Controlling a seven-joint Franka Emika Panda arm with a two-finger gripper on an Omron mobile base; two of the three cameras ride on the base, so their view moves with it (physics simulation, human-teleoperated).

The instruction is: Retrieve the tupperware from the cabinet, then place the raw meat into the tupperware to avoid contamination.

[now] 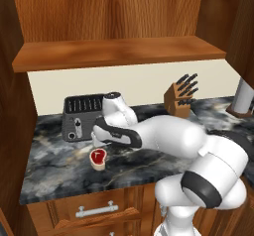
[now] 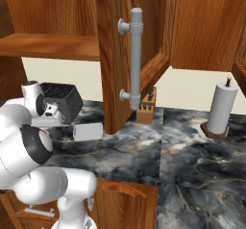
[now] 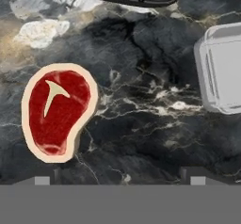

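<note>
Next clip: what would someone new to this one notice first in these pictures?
The red raw meat lies bare on the dark marbled counter, with the pale tupperware lying on the same counter a little apart from it. The white arm bends low over both, its open tool just above the meat, in front of the dark toaster. In the right base view the cabinet door stands open.

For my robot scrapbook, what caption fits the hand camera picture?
Open pincer above dark marble counter, small red steak one side, translucent whitish plastic container the other.
</note>
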